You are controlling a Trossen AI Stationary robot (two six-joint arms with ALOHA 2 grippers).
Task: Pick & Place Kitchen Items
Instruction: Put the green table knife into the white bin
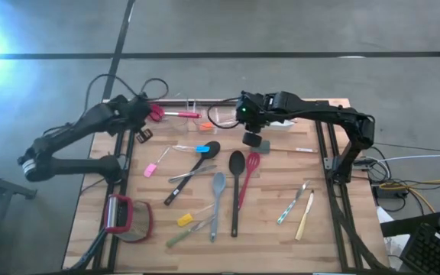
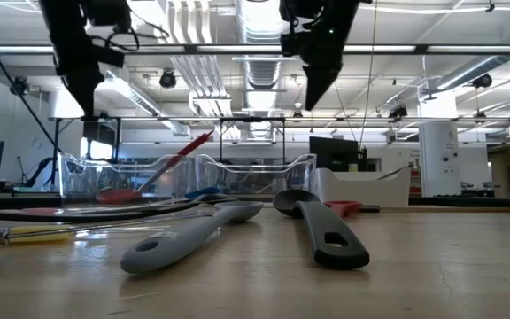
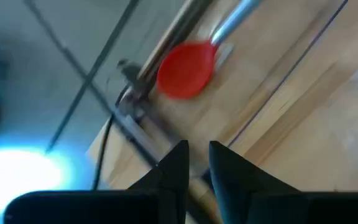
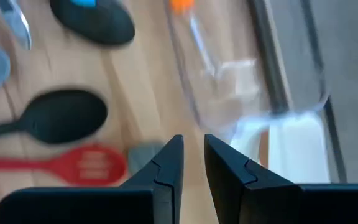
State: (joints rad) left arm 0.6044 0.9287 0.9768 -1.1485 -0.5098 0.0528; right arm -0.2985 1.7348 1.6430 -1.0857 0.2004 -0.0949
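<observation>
Kitchen items lie spread on the wooden table (image 1: 281, 179): two black spoons (image 1: 236, 164) (image 1: 205, 153), a red spatula (image 1: 250, 166), a grey spatula (image 1: 218, 187), metal cutlery (image 1: 292, 202) and small pink (image 1: 151, 169) and yellow (image 1: 184, 220) pieces. A red spoon (image 3: 185, 68) lies in a clear tub (image 2: 237, 173) at the far edge. My left gripper (image 3: 197, 152) hangs above the table's far left, near that spoon's head, fingers almost together, holding nothing. My right gripper (image 4: 192, 149) hovers high near the tubs, also nearly shut, with nothing between its fingers.
A white tub (image 4: 297, 137) stands right of a second clear tub, which holds an orange piece (image 4: 182, 5). A red-framed round object (image 1: 124, 218) lies at the near left. A small grey piece (image 4: 145, 155) lies below my right gripper. Bare wood shows at the near right.
</observation>
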